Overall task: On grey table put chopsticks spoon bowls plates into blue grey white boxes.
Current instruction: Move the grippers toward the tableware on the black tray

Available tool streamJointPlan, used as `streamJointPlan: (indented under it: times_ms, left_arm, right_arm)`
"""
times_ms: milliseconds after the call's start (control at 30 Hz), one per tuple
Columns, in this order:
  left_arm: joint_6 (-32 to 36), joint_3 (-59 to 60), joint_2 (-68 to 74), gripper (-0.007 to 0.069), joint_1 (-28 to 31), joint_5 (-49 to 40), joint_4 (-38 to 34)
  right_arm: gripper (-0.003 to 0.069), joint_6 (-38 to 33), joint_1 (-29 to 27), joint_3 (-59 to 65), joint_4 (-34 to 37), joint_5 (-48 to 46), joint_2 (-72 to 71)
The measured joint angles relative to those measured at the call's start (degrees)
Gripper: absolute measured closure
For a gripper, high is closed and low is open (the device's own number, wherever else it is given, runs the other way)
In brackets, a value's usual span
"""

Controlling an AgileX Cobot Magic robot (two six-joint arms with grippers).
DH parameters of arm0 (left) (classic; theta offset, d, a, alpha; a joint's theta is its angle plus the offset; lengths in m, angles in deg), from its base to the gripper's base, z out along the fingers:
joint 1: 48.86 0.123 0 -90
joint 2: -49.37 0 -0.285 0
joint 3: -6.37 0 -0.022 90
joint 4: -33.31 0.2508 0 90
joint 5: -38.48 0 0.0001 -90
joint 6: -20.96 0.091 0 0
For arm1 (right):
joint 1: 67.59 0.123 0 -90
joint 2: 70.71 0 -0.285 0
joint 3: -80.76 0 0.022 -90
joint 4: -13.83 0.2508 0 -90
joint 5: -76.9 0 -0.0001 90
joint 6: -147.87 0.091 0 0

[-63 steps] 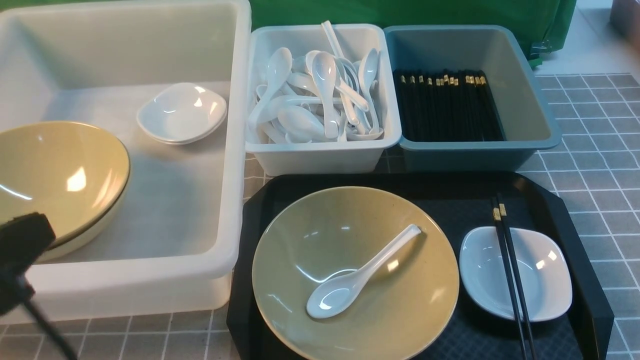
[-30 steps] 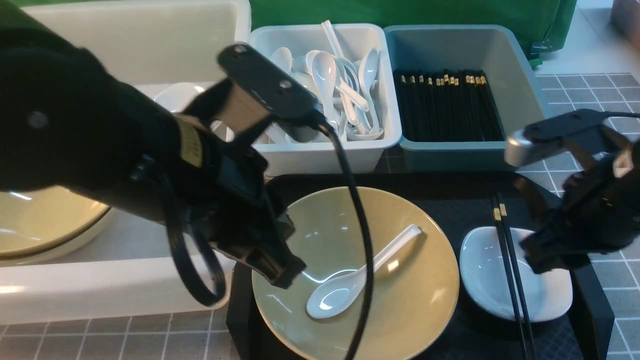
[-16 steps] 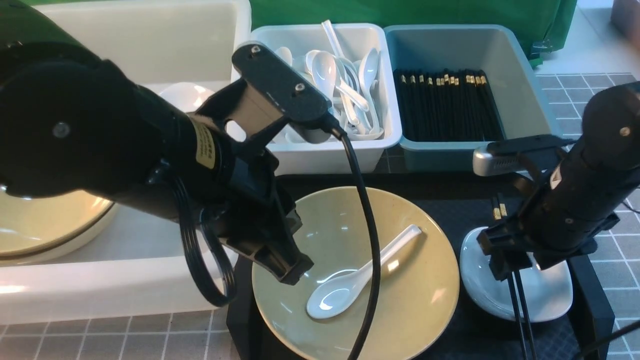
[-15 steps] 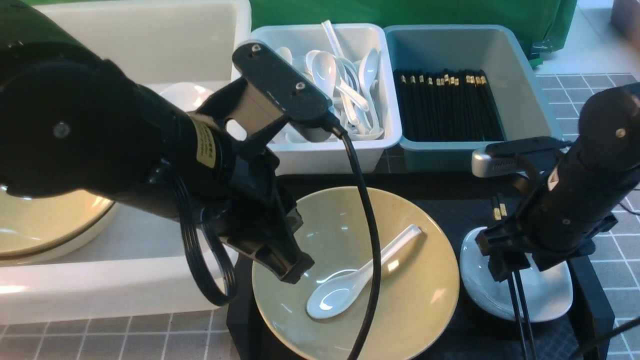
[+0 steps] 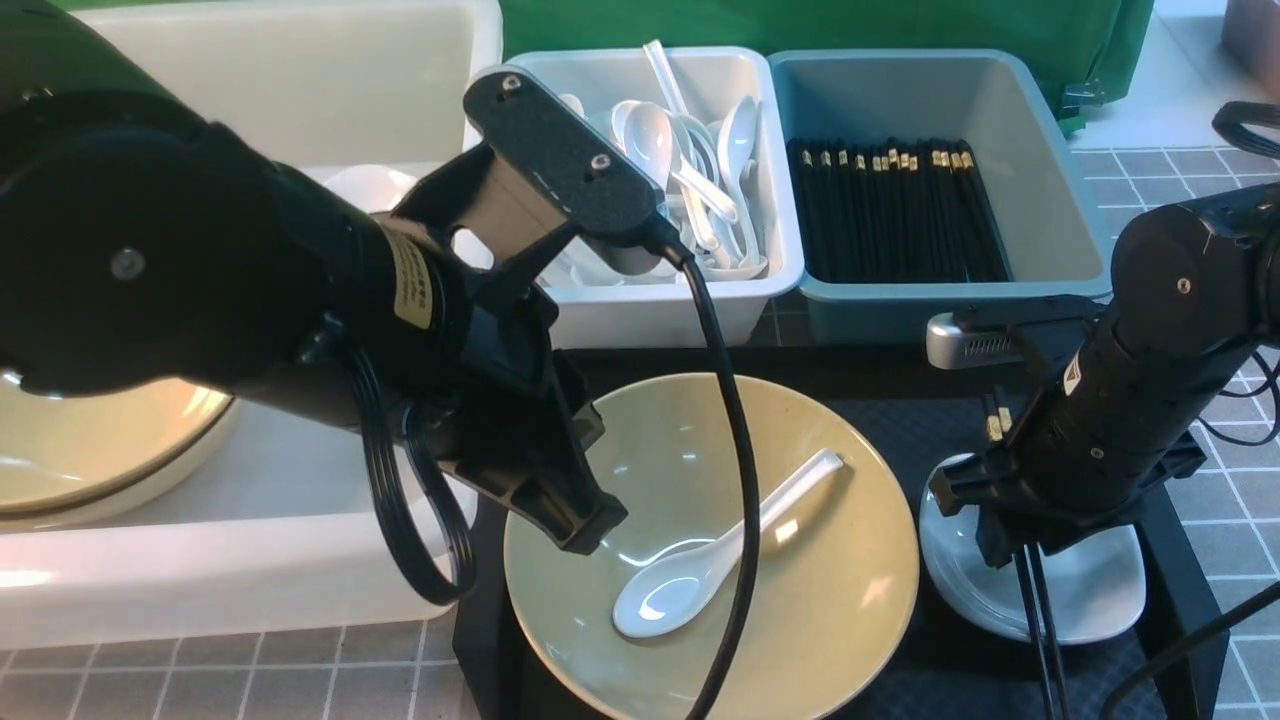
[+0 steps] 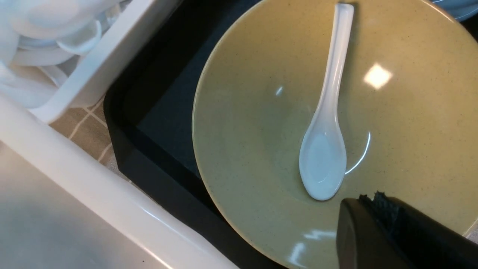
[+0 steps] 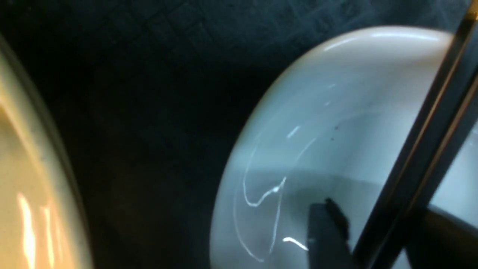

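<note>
Grey tbl [image 5: 1180, 200]: lg white box [image 5: 250, 590], sm white box [image 5: 650, 320], blue box [image 5: 900, 320], blk tray [image 5: 850, 360].

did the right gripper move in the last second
Yes. Against the white dish, the right gripper has shifted left, from over the dish's right half to over the chopsticks lying across it.

On the near tray [image 5: 478, 670] a spoon [image 5: 700, 570] lies in the bowl [image 5: 850, 580], chopsticks [image 5: 1040, 640] across a dish [image 5: 1100, 590] to its right. Far behind: middle box [image 5: 650, 310], right box [image 5: 1050, 200]; large box [image 5: 250, 590] left.
</note>
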Motion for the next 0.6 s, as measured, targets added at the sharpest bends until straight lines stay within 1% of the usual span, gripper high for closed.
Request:
streamJointPlan:
  times_ms: [67, 100, 133, 167, 333, 467, 600]
  left_arm:
    - [0.0, 0.0, 0.0, 0.0636, 0.0, 0.0, 0.04]
    - [0.0, 0.0, 0.0, 0.0636, 0.0, 0.0, 0.04]
    - [0.0, 0.0, 0.0, 0.0636, 0.0, 0.0, 0.04]
    - [0.0, 0.0, 0.0, 0.0636, 0.0, 0.0, 0.04]
    - [0.0, 0.0, 0.0, 0.0636, 0.0, -0.11, 0.04]
    - [0.0, 0.0, 0.0, 0.0636, 0.0, -0.45, 0.04]
    - [-1.12, 0.0, 0.0, 0.0636, 0.0, -0.98, 0.06]
  right_arm:
    - [0.0438, 0.31, 0.0, 0.0, 0.0, 0.0, 0.0]
    - [0.045, 0.39, 0.0, 0.0, 0.0, 0.0, 0.0]
    - [0.049, 0.57, 0.0, 0.0, 0.0, 0.0, 0.0]
    - [0.0505, 0.73, 0.0, -0.02, 0.0, 0.0, 0.0]
    - [0.051, 0.73, 0.0, -0.07, 0.0, -0.51, 0.0]
    - [0.051, -0.88, 0.05, -0.07, 0.0, -2.52, -1.14]
    - [0.051, -3.46, 0.05, -0.72, 0.0, -4.43, -7.17]
